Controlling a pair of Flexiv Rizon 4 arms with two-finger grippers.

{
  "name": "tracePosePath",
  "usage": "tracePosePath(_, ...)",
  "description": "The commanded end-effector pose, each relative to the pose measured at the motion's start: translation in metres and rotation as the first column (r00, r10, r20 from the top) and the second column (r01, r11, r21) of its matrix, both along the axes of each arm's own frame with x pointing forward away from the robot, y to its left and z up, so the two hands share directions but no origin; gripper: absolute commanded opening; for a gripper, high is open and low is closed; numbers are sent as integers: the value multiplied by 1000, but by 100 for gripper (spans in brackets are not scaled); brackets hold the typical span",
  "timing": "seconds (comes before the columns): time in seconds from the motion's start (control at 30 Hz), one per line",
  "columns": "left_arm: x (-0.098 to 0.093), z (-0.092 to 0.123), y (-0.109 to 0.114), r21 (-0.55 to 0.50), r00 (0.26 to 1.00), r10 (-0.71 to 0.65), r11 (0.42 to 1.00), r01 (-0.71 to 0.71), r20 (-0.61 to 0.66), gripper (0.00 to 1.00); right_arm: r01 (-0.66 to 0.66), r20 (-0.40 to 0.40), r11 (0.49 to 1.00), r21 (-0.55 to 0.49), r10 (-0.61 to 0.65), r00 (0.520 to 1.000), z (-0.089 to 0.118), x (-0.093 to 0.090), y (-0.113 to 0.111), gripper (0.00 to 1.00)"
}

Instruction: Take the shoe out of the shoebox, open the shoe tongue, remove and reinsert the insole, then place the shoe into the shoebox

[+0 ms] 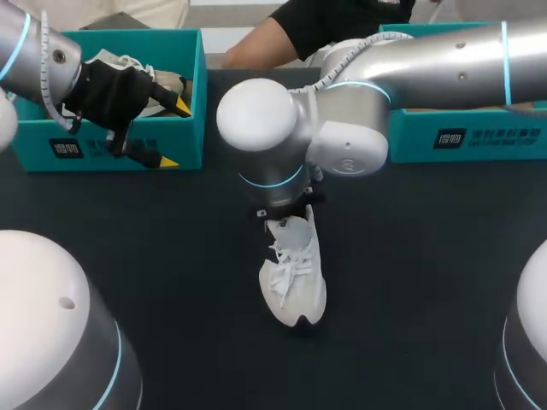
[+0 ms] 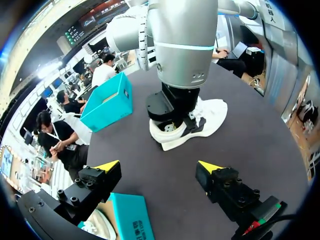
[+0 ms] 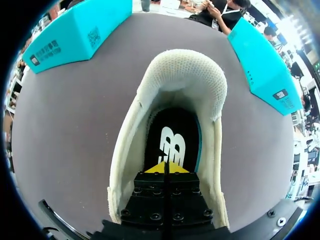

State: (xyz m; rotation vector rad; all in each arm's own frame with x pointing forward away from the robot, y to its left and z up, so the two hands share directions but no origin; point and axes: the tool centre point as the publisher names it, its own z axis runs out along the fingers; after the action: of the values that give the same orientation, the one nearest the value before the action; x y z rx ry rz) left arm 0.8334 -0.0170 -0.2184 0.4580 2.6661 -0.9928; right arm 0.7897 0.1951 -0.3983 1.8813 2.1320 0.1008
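The dark table (image 1: 427,282) is lying open on every side of the shoe (image 1: 297,278), which is standing upright on its sole near the middle, well apart from both boxes, its toe pointing toward the robot's side. The left shoebox (image 1: 197,85) is sitting at the far left edge and the right shoebox (image 1: 479,137) at the far right edge, leaving a wide bare lane between them behind the heel. A second shoe (image 2: 97,225) is lying inside the left shoebox.

The right arm (image 1: 427,60) is coming in from the right, crossing past the middle and bending straight down over the heel of the shoe. The right claw (image 3: 165,168) is reaching down into the shoe's opening with its two fingers pressed together, the yellow tips resting on the black insole (image 3: 172,135) at the heel end; whether they are pinching any of it is not visible. The padded collar is ringing the claw closely on both sides.

The left arm (image 1: 34,51) is entering from the far left corner, holding the left claw (image 1: 173,132) above the front wall of the left shoebox. Its fingers are spread wide, gripping nothing, and are facing the shoe across bare table.
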Motion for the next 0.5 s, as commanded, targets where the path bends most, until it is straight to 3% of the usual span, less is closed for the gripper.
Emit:
tracePosePath(0.03,-1,0,0,4,1000,1,1000,-1,1,100,-14,33,1000,-15,15,999,21,1,1,0)
tracePosePath(0.2,-1,0,0,4,1000,1,1000,-1,1,100,-27,77,999,-42,30,997,32,13,0,0)
tracePosePath(0.5,-1,0,0,4,1000,1,1000,-1,1,100,-31,43,995,-92,35,998,13,21,-9,0)
